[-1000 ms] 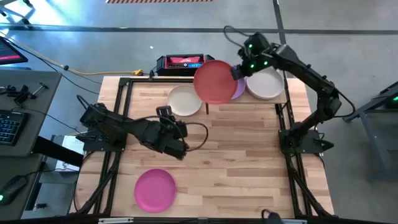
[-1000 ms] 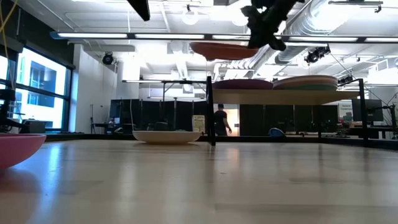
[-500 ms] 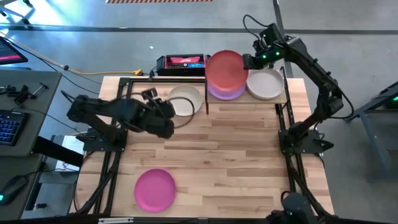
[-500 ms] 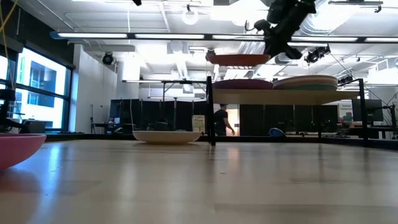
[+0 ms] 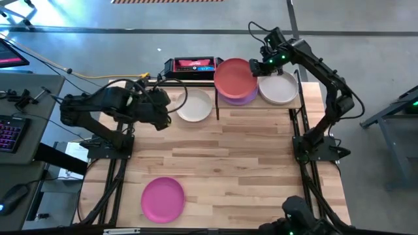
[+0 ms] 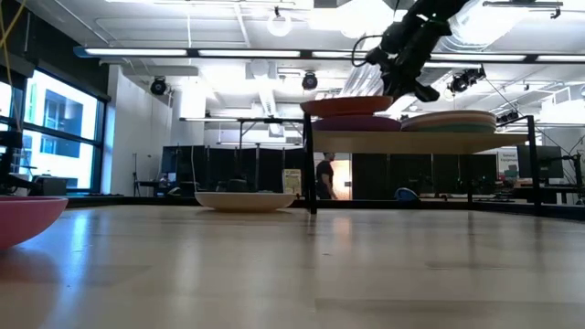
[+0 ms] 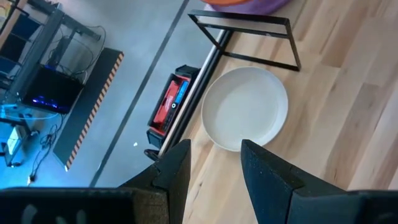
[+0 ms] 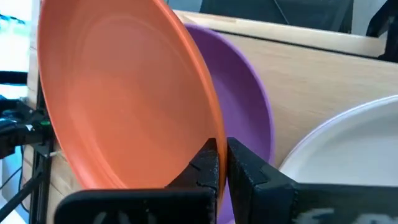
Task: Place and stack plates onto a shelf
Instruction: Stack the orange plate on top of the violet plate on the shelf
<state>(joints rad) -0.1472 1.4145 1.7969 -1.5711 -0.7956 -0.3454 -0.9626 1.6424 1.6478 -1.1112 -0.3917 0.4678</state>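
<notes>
- The counter (image 5: 228, 156) carries the shelf (image 5: 290, 104) at its far right corner; two plates lie off the shelf, well apart.
- Since a second ago the coral plate (image 5: 235, 78) has been carried from above the shelf's left edge and lowered onto the purple plate (image 5: 243, 98); in the low view it is now seen resting on that stack. This stacking step is judged nearly done, with only the release left.
- The right gripper (image 8: 222, 163) is kept with its jaws clamped on the coral plate's rim, above the shelf.
- The left gripper (image 7: 214, 163) has been swung from mid-counter to the far left, just beside the cream plate (image 5: 194, 105); its jaws stand apart, with nothing held. A pick of that plate is judged likely next.
- Plates counted in the high view: five. Coral on purple, and a white plate (image 5: 279, 88) topping a second stack, are on the shelf; in the low view further plates show under the white one, but cannot be counted. The cream plate and a magenta plate (image 5: 162, 199) near the counter's front edge remain unshelved.
</notes>
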